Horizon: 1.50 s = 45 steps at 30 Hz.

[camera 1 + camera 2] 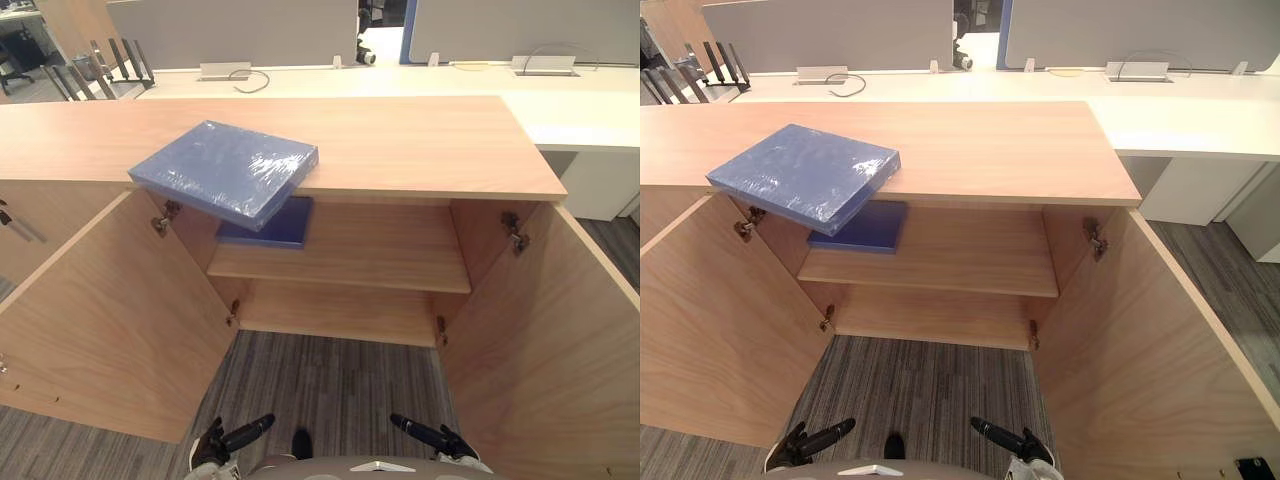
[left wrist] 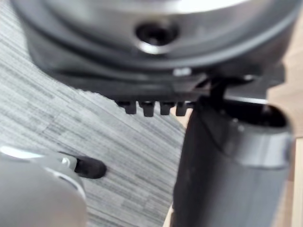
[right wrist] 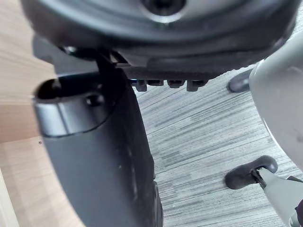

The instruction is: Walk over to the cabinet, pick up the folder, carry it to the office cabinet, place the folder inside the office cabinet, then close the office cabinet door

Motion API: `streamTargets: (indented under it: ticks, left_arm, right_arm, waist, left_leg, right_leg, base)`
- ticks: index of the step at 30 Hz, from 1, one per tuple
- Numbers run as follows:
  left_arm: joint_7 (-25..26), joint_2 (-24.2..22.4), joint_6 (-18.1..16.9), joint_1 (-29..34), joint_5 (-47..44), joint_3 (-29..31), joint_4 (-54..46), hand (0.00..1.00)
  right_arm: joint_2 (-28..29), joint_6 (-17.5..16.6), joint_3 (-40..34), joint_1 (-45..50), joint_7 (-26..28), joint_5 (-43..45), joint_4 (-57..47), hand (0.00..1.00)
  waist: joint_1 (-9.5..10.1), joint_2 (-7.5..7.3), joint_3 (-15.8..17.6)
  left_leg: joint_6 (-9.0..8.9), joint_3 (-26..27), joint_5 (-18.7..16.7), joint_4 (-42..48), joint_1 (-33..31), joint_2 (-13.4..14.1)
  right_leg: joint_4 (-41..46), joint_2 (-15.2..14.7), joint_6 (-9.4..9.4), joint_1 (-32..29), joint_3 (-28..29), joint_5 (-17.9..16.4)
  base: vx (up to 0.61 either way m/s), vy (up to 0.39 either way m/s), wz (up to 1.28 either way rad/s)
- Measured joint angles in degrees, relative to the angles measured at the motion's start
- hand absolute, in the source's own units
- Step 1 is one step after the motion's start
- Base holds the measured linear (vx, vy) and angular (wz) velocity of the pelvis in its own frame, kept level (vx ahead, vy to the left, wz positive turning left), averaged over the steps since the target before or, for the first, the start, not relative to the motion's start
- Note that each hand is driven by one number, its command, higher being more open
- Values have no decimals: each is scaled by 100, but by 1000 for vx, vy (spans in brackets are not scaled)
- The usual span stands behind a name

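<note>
The robot's left hand [image 1: 238,436] and right hand [image 1: 428,436] hang low in front of the cabinet [image 1: 420,150], a little above the carpet [image 1: 320,385] and well short of its open front. Both are released, with dark fingers relaxed and pointing inward toward each other, and neither grasps anything. The wrist views show each thumb standing out large in the foreground, with the fingers in a short, foreshortened row beyond it over the grey carpet.

The blue folder [image 1: 225,170] lies flat on the cabinet's top near the left front corner. It is turned askew, and one corner juts past the front edge over the open compartment. It is a flat rectangular slab wrapped in clear, crinkled film that catches the light. A second folder [image 1: 270,228], darker blue and matte, rests on the cabinet's upper shelf [image 1: 385,262] at the left, directly below the overhanging corner.

The cabinet is pale wood-grain laminate, smooth and square-edged. Its left door [image 1: 110,320] and right door [image 1: 545,350] are both swung wide toward the robot, and small metal hinges [image 1: 515,232] show on the inner walls. The carpet is grey, finely striped and low-piled. Behind the cabinet runs a white desk [image 1: 420,80] backed by flat grey screens [image 1: 230,30].
</note>
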Motion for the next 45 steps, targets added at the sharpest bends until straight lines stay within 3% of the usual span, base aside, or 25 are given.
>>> streamTargets:
  ticks: [2, 6, 8, 12, 15, 20, 23, 26, 28, 32, 38, 42, 45]
  left_arm:
    - [7, 114, -23, -3, -14, -178, -59, 100]
    - [80, 117, -9, 164, -55, -810, -495, 100]
    - [3, 32, 9, 503, -430, -1255, -1436, 100]
    - [-108, -120, 23, 829, -1762, -1288, -2777, 100]
    - [-1, -104, 13, 991, -2868, -1196, -3683, 100]
    - [222, -110, 13, 1209, -3227, -1220, -4950, 100]
    - [453, -171, 50, 1229, -3022, -1137, -5942, 100]
    - [781, -349, 49, 1206, -1702, -644, -7133, 100]
    - [1157, -472, 53, 1180, -351, -207, -7805, 100]
    - [1491, -528, 111, 1235, 486, 366, -8233, 100]
    - [1847, -559, 198, 1244, 690, 1066, -8349, 100]
    - [2011, -578, 364, 1246, 770, 1359, -8558, 100]
    - [2228, -592, 448, 1222, 1231, 1551, -8666, 100]
  right_arm:
    - [60, 1, -3, 72, -1, 0, -29, 100]
    - [67, 9, -45, 147, -60, 11, -43, 100]
    - [81, 2, -45, 147, -104, 7, -45, 100]
    - [164, 5, -35, 244, -111, -3, -51, 100]
    - [242, 24, 5, 326, -108, -54, -103, 100]
    - [241, 57, 370, 348, -98, -228, -263, 100]
    - [209, 59, 459, 398, -39, -339, -272, 100]
    - [210, 59, 460, 423, -8, -391, -327, 100]
    - [222, 49, 447, 571, 25, -394, -517, 100]
    - [207, 57, 431, 682, 121, -431, -674, 100]
    - [235, 96, 365, 694, 126, -440, -684, 100]
    - [339, 158, 322, 714, 133, -442, -704, 100]
    - [378, 158, 321, 716, 135, -444, -713, 100]
  waist:
    - [-7, -154, -28]
    - [-76, -151, -109]
    - [-83, -178, -100]
    - [-15, -303, -133]
    - [29, -446, -195]
    - [79, -403, -199]
    - [173, -365, -218]
    - [180, -341, -248]
    - [164, -280, -343]
    - [179, -200, -431]
    - [177, -185, -438]
    - [163, -311, -499]
    - [152, -371, -511]
  left_leg:
    - [32, -5, 24, -2, -5, -143]
    - [39, -295, 47, -2, -2, -220]
    - [43, -461, 48, -2, -35, -280]
    - [69, -556, 39, 1, -88, -343]
    - [116, -568, 52, 13, -64, -406]
    - [125, -564, -31, 3, 127, -302]
    - [85, -558, -81, 5, 148, -169]
    - [25, -573, -149, 4, 118, -68]
    - [41, -609, -149, 2, 122, -71]
    - [69, -663, -144, 2, 116, -76]
    - [87, -678, -102, 0, 106, -81]
    - [76, -668, -45, -1, 75, -92]
    - [55, -659, 34, -1, 1, -135]
  right_leg:
    - [-24, -107, 65, -2, -63, -306]
    - [22, -125, 108, 4, -116, -398]
    - [19, -128, 125, 2, -117, -418]
    - [-1, -159, 128, 0, -137, -450]
    - [-99, -209, 254, 106, -165, -356]
    - [-131, -115, 286, 272, -127, -107]
    - [-160, -17, 176, 275, -115, 78]
    - [-90, 75, 141, 191, -117, 143]
    - [-47, 83, 140, 195, -156, 144]
    - [-33, 86, 137, 205, -242, 143]
    - [-23, 88, 99, 197, -299, 120]
    - [-66, 88, -72, 185, -341, 7]
    - [-80, 74, -94, 141, -465, -197]
  base:
    - [-132, -28, -7]
    - [-74, -13, 7]
    - [-10, -3, 12]
    - [63, -24, 12]
    - [123, -44, 4]
    - [76, -46, -3]
    - [-21, -39, -7]
    - [-51, -46, -3]
    - [-47, -50, 5]
    - [-35, -35, 8]
    - [-57, -32, 1]
    - [-83, -47, -5]
    - [-89, -74, 0]
